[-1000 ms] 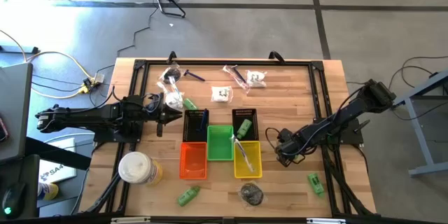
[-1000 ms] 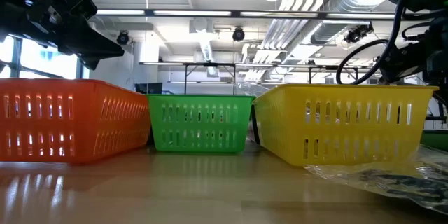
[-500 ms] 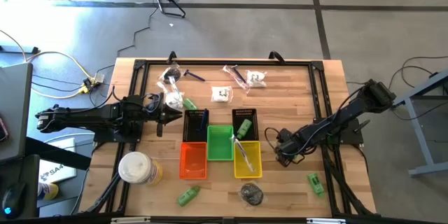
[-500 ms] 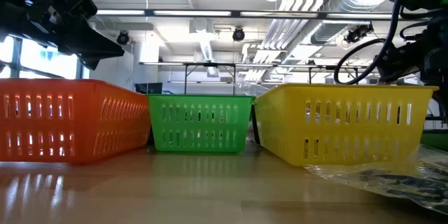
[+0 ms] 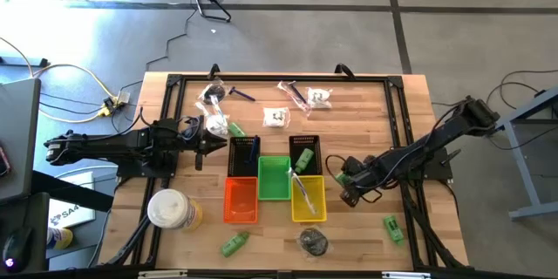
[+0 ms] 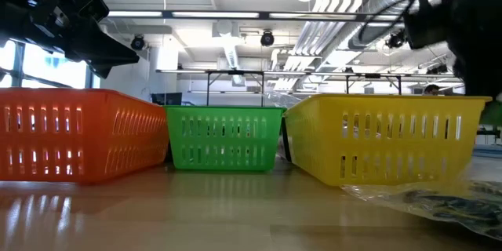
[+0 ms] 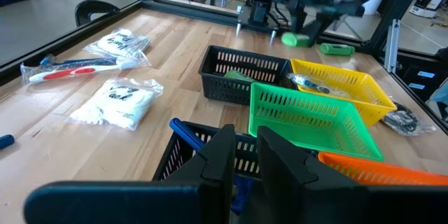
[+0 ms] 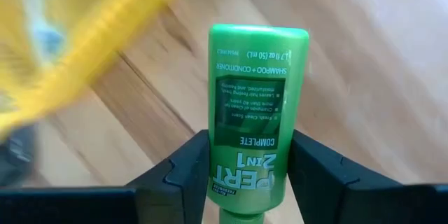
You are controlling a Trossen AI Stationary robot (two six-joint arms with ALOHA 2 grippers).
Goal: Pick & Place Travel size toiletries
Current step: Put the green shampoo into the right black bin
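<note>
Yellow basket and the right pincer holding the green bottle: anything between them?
Only bare wood. In the high view the right pincer grips the green bottle just beside the yellow basket, apart from it.

Overhead and table-level cameras share the yellow basket (image 5: 308, 199); only the right wrist camera looks close.

Green shampoo bottle (image 8: 257, 105) between right fingers (image 8: 178, 175), beside yellow basket (image 5: 309, 199).

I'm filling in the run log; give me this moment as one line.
right gripper: holds green bottle, beside yellow basket | left gripper: by black basket
</note>
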